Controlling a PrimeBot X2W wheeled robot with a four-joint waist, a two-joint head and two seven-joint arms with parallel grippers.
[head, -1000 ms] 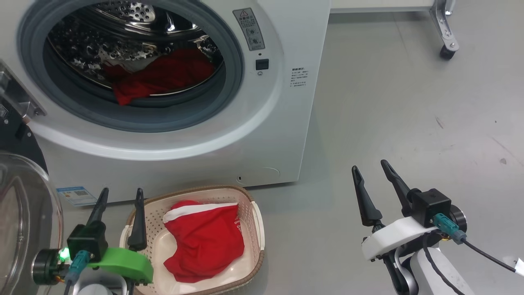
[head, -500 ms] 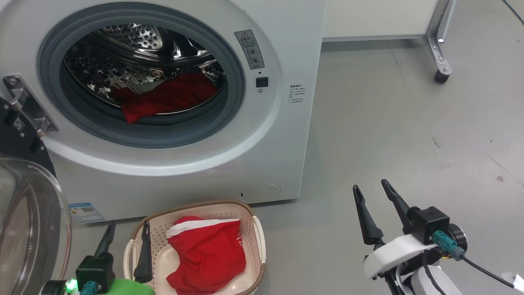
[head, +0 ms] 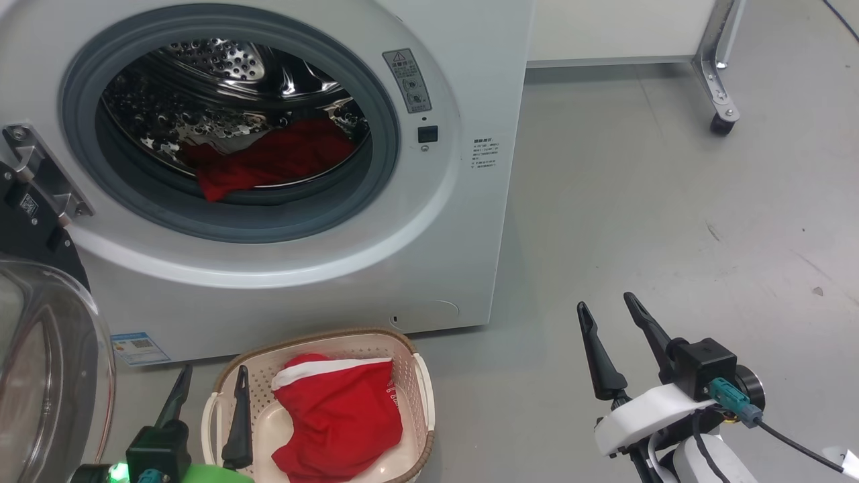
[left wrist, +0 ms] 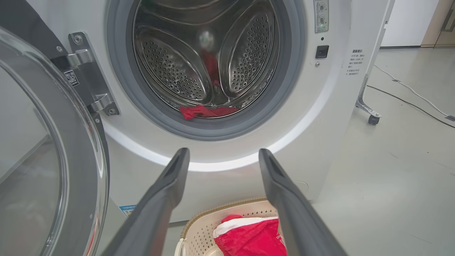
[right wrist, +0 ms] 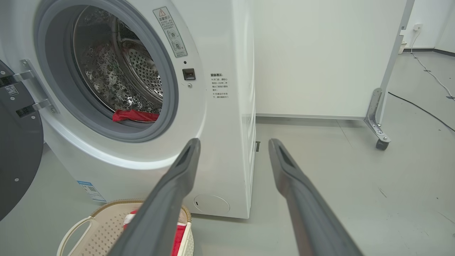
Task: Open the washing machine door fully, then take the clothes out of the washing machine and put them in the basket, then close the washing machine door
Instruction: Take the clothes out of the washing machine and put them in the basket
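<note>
- The left gripper (head: 214,367) is spread wide and empty, as is the right gripper (head: 604,300).
- Just right of the left gripper, one garment (head: 342,416) is laid in the basket (head: 322,335).
- Ahead and above, the clothes (head: 268,157) are seen low inside the washing machine (head: 443,255). They are judged soft and light, best pinched at a raised fold.

- Washing machine (head: 436,221): smooth white front, slightly glossy.
- Drum (head: 221,67), at 11 o'clock in the head view: shiny perforated steel.
- Gasket (head: 255,218): matt grey rubber.
- Door (head: 47,376), at 8 o'clock: clear glossy glass; hinge (head: 40,171) of bare metal.
- Clothes (head: 342,416): red cloth, soft and creased, with white trim.
- Basket (head: 322,337), at 6 o'clock: cream perforated plastic, brown woven-look rim.
- Floor (head: 671,201): smooth grey, matt, scuffed.
</note>
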